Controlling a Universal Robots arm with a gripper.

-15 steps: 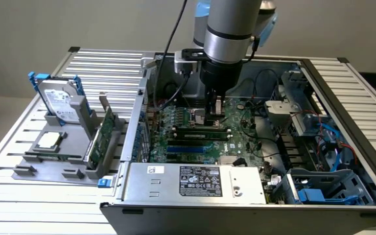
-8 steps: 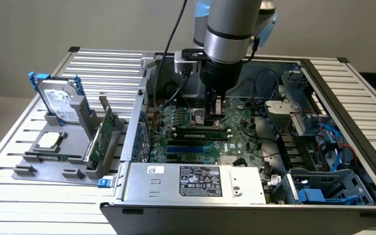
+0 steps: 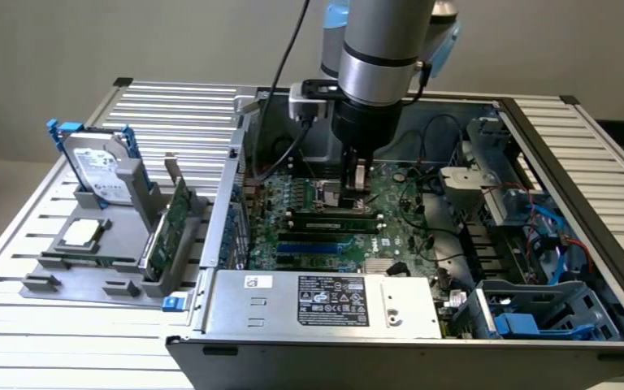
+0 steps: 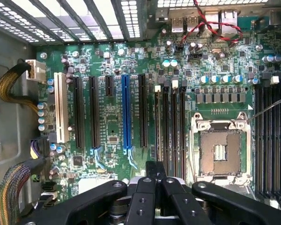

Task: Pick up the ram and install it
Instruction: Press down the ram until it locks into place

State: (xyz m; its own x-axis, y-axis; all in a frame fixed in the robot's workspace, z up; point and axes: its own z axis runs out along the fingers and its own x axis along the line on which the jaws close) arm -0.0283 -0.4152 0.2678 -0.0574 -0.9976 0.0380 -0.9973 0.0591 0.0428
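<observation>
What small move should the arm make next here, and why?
Probably a short, straight descent. The gripper hangs upright inside the open case, just above the ram, which lies along the black memory slots beside the empty processor socket. Whether the ram is fully seated cannot be told.

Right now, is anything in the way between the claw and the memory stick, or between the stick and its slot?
Nothing visible is. The gripper hangs right over the ram, which already stands among the black slots on the motherboard, beside the empty processor socket. Whether it is fully seated I cannot tell.
</observation>
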